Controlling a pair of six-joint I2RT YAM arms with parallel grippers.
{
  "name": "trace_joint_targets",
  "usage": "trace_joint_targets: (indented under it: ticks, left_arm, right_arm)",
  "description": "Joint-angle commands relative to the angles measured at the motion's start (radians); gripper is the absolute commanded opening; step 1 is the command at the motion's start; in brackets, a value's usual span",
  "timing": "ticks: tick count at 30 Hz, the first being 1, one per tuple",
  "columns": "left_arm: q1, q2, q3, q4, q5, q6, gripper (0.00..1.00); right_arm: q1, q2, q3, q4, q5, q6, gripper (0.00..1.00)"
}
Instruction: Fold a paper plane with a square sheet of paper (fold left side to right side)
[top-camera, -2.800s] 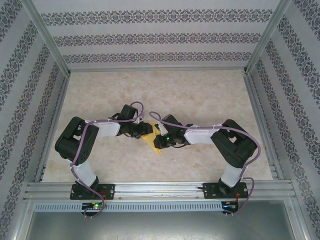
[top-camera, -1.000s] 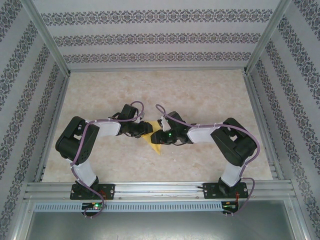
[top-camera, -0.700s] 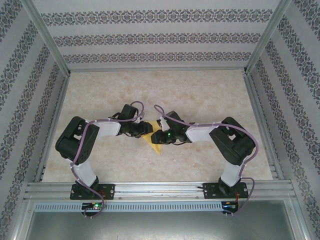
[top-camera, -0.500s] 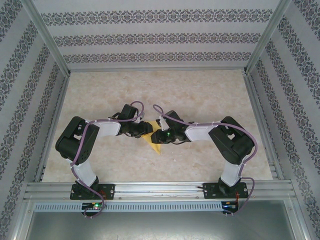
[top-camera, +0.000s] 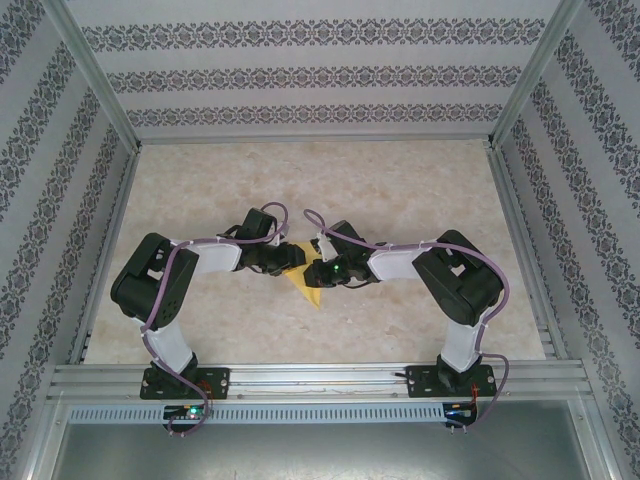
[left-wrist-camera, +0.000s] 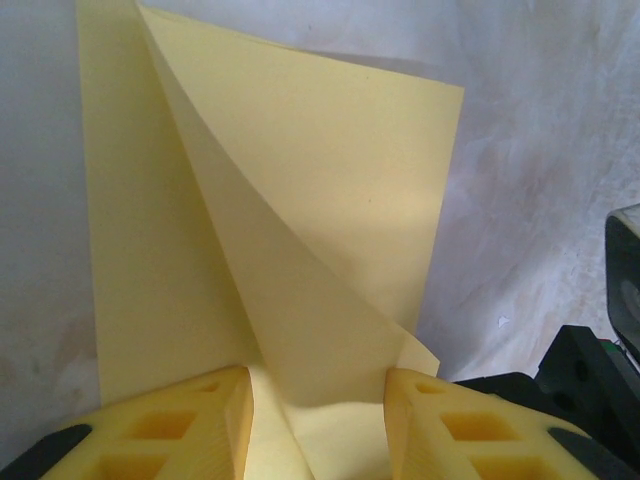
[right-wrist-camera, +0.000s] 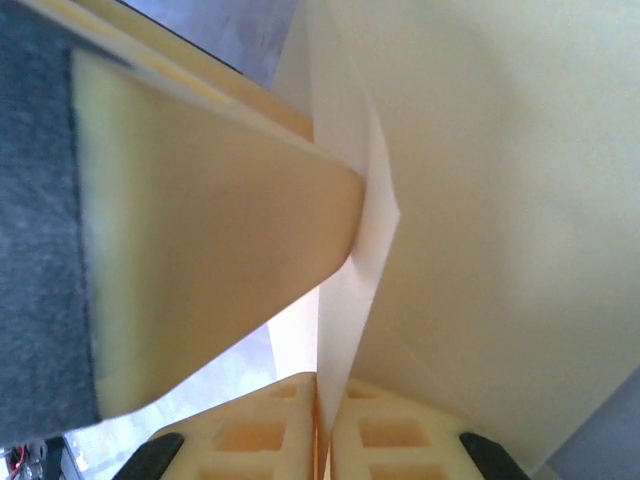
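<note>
While the right gripper (right-wrist-camera: 322, 395) pinched the square sheet of paper (left-wrist-camera: 330, 180) mid-fold, the left gripper (left-wrist-camera: 318, 390) had fingers apart. Next probably needed finishing the fold.

Table top (top-camera: 400, 190) is a beige marbled slab with metal rails (top-camera: 520, 250) along its sides. Roughly mid-table there's the folded yellow paper (top-camera: 310, 291), pointy end flat on the surface, aimed at the near edge.
</note>
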Motion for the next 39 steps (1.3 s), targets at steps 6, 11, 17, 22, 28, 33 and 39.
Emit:
trace_joint_targets:
  ticks: [6,11,17,22,28,33,39]
  left_arm:
    - [-0.009,0.017,-0.012,-0.074,-0.096,0.025,0.4]
    - [-0.008,0.034,-0.005,-0.077,-0.103,0.027,0.4]
    - [-0.008,0.05,-0.001,-0.088,-0.11,0.032,0.4]
    - [-0.008,0.055,-0.003,-0.087,-0.11,0.033,0.4]
    - [-0.009,0.056,-0.004,-0.089,-0.11,0.033,0.4]
    - [-0.009,0.056,-0.002,-0.091,-0.112,0.034,0.4]
    - [-0.009,0.055,-0.002,-0.09,-0.111,0.034,0.4]
  right_arm:
    - [-0.012,-0.003,-0.014,0.029,-0.052,-0.01,0.08]
    - [-0.017,-0.003,-0.027,0.047,-0.071,-0.001,0.07]
    - [-0.019,-0.01,-0.031,0.061,-0.094,0.007,0.12]
    - [-0.021,-0.015,-0.03,0.066,-0.103,0.011,0.16]
    - [-0.024,-0.032,-0.035,0.066,-0.099,0.013,0.22]
    - [-0.037,-0.085,-0.054,0.066,-0.098,0.018,0.32]
    - [-0.077,-0.153,-0.09,0.067,-0.112,0.027,0.39]
